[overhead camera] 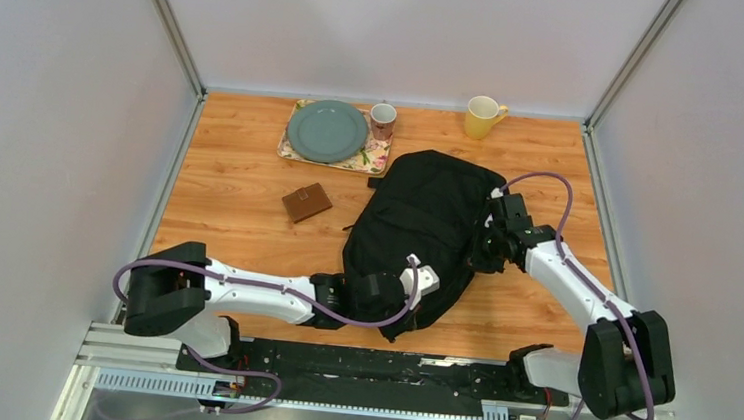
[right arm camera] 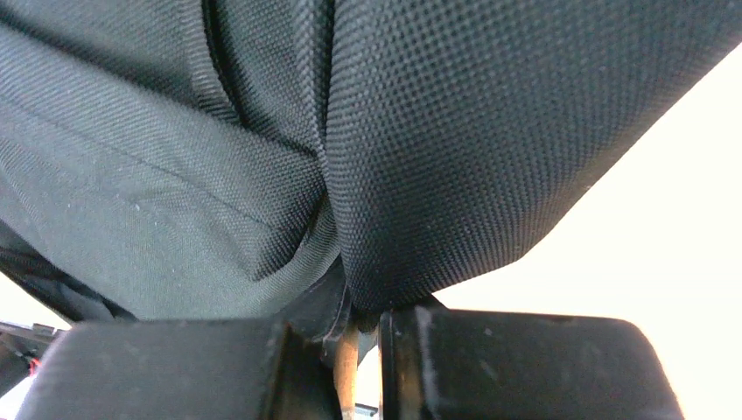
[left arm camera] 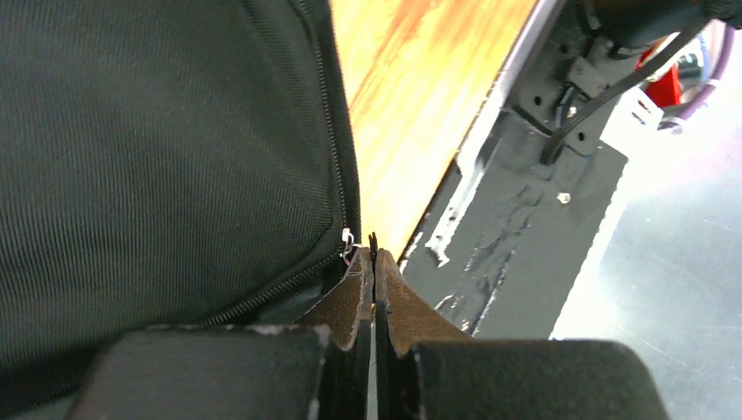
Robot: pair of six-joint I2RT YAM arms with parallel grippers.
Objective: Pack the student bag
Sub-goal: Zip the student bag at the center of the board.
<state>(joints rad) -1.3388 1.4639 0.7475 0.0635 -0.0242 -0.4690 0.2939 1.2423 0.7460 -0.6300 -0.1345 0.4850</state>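
Starting at the bottom of the overhead view, both arms are bolted along the metal rail (overhead camera: 353,401) at the near table edge. Both reach in to the student bag (overhead camera: 428,209). It's a big black backpack slumped around the middle of the frame, a bit right of center.

The left gripper (left arm camera: 373,262) comes in from the lower left and sits at the bag's bottom edge. On its wrist cam the two fingers are pressed flat together with basically no gap. The tips are right at the end of the zipper (left arm camera: 325,131), where a little metal ring (left arm camera: 348,234) hangs. Honestly I can't tell if it's pinching the pull or just sitting next to it. The bag fills the left of that view, and the wooden table (left arm camera: 411,105) runs up the middle.

The right gripper (right arm camera: 359,328) is on the bag's right side, mid-frame in the overhead. Its wrist cam is nearly all black weave. A fold of the fabric goes down between the fingers, so it's clamped on the bag material.

Further up, left of the bag, a brown wallet (overhead camera: 306,203) lies flat on the wood, apart from the bag. Behind that, upper middle, there's a flowery tray (overhead camera: 376,160) with a teal plate (overhead camera: 326,131) on it. A patterned mug (overhead camera: 383,121) stands at the tray's right corner, on it or just beside it, can't tell. A yellow mug (overhead camera: 483,116) stands alone at the far edge, right of center.
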